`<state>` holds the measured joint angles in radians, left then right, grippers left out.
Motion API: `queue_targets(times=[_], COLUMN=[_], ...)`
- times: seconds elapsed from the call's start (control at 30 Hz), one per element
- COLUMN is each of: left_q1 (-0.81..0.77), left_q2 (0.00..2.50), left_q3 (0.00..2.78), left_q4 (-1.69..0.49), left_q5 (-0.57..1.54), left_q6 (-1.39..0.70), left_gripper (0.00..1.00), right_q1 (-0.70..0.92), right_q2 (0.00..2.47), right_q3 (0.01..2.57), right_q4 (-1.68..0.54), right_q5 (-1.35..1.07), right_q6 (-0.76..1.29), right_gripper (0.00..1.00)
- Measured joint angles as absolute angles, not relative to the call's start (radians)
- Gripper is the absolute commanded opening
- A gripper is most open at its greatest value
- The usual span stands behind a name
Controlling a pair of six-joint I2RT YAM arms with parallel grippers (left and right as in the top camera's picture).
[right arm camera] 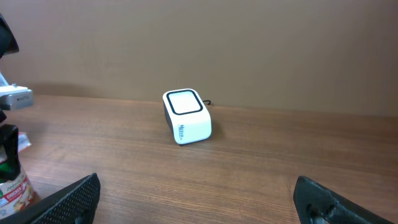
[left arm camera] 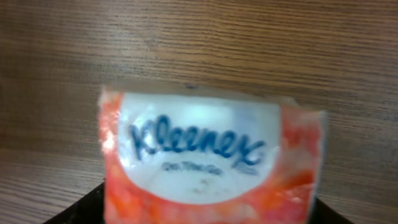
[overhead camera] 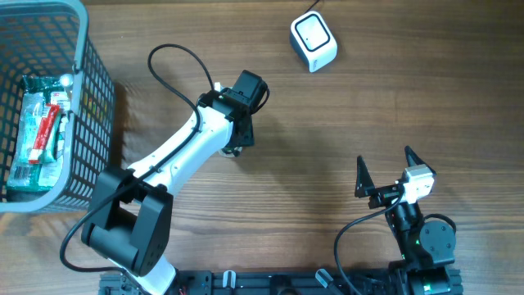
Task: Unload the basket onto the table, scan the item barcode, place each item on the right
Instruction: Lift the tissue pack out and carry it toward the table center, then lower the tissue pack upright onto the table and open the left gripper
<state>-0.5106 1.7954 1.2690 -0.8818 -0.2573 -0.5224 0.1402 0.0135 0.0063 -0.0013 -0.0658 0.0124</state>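
Note:
A Kleenex tissue pack [left arm camera: 205, 155], orange with a white oval label, fills the left wrist view and stands between my left gripper's [left arm camera: 208, 219] black fingers [left arm camera: 71, 214], which show only at the bottom corners beside its two sides, jaws apart. The overhead view has that gripper [overhead camera: 237, 144] pointing down at mid-table, covering the pack. The pack [right arm camera: 13, 190] also shows at the far left of the right wrist view, low on the wood. No barcode is visible. The white scanner [overhead camera: 313, 41] [right arm camera: 186, 116] sits at the back. My right gripper [overhead camera: 385, 160] [right arm camera: 199, 202] is wide open and holds nothing.
A grey wire basket [overhead camera: 82, 106] at the far left holds several packaged goods [overhead camera: 39, 131]. The scanner's cable [overhead camera: 313, 6] runs off the back edge. The left arm's black cable [overhead camera: 168, 74] loops above the table.

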Motion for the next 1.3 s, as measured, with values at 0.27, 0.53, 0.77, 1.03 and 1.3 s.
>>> queue_targets(times=[0.27, 0.53, 0.77, 1.03, 1.3], left_q1=[-0.511, -0.509, -0.509, -0.509, -0.509], left_q2=[1.781, 1.629, 1.63, 1.681, 1.684], left_q3=[1.269, 1.284, 1.284, 1.283, 1.283], left_q4=[-0.896, -0.903, -0.912, -0.908, -0.908], left_q5=[-0.257, -0.233, -0.211, -0.22, -0.224], left_q6=[-0.499, -0.483, -0.479, -0.476, -0.477], left_gripper=[0.98, 0.85, 0.73, 0.59, 0.58], right_q1=[0.14, 0.14, 0.14, 0.14, 0.14], right_q2=[0.014, 0.014, 0.014, 0.014, 0.014], right_q3=[0.006, 0.006, 0.006, 0.006, 0.006], right_q4=[-0.001, -0.001, -0.001, -0.001, -0.001], right_q5=[-0.066, -0.066, -0.066, -0.066, -0.066], right_q6=[0.012, 0.012, 0.012, 0.012, 0.012], right_gripper=[1.0, 1.0, 1.0, 1.0, 1.0])
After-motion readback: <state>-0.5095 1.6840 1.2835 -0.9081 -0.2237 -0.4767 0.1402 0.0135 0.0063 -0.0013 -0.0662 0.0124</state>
